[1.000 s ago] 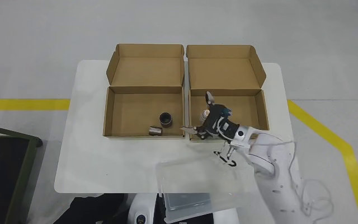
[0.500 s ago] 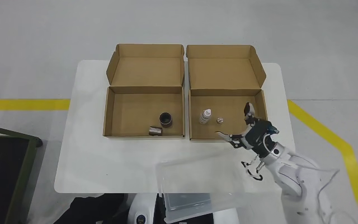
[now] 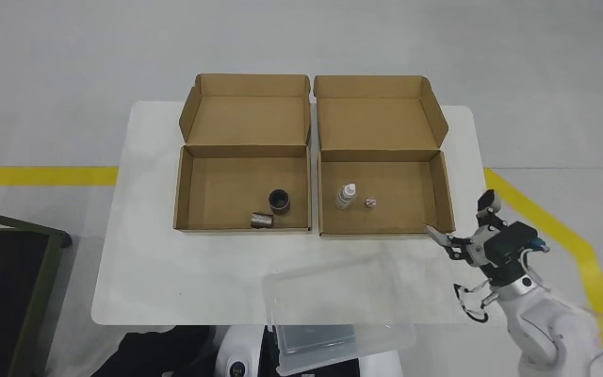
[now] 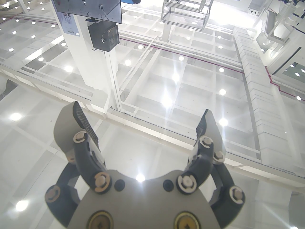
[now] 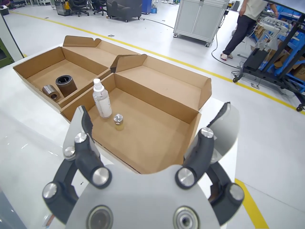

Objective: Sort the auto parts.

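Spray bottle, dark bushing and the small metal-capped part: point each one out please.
spray bottle (image 5: 103, 103), right wrist view, on its clear body.
dark bushing (image 5: 68, 89), right wrist view, on its outer wall.
small metal-capped part (image 5: 117, 118), right wrist view, on its silver cap.

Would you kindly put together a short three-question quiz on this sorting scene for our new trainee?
1. How many items stand in the cardboard box nearest the right gripper?
2. True or false: the right gripper is shut on a part.
3. The spray bottle is: A) standing upright inside a box, B) lying on its side, C) on the table outside the boxes.

Key
1. Two: the spray bottle and a small metal-capped part.
2. False: its jaws are open and hold nothing.
3. A.
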You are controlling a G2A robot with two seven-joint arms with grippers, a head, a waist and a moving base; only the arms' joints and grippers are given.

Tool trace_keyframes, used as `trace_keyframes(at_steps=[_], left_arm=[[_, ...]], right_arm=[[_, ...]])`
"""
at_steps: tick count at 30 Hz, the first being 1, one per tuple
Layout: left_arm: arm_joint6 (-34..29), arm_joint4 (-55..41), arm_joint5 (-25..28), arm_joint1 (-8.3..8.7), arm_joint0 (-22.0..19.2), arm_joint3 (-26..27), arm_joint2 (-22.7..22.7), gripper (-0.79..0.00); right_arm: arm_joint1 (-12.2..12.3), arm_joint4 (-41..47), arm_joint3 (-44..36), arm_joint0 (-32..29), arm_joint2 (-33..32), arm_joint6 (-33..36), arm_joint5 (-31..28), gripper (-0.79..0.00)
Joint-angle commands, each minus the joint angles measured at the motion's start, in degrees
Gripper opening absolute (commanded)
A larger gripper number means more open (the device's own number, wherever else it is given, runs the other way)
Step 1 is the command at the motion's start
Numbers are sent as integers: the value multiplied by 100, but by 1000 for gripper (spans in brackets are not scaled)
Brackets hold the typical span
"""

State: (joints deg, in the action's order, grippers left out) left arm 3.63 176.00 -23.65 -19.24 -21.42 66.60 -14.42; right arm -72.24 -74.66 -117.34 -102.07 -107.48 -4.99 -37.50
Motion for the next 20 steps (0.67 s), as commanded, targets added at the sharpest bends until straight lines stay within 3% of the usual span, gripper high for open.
trace_keyframes(at_steps=[1, 20], left_arm=[[0, 0, 0, 0, 0, 0, 0, 0], [0, 0, 0, 0, 0, 0, 0, 0]], right_arm=[[8, 9, -19, -72, -62, -60, -11, 0], [20, 24, -10, -196, -100, -190, -4, 0]])
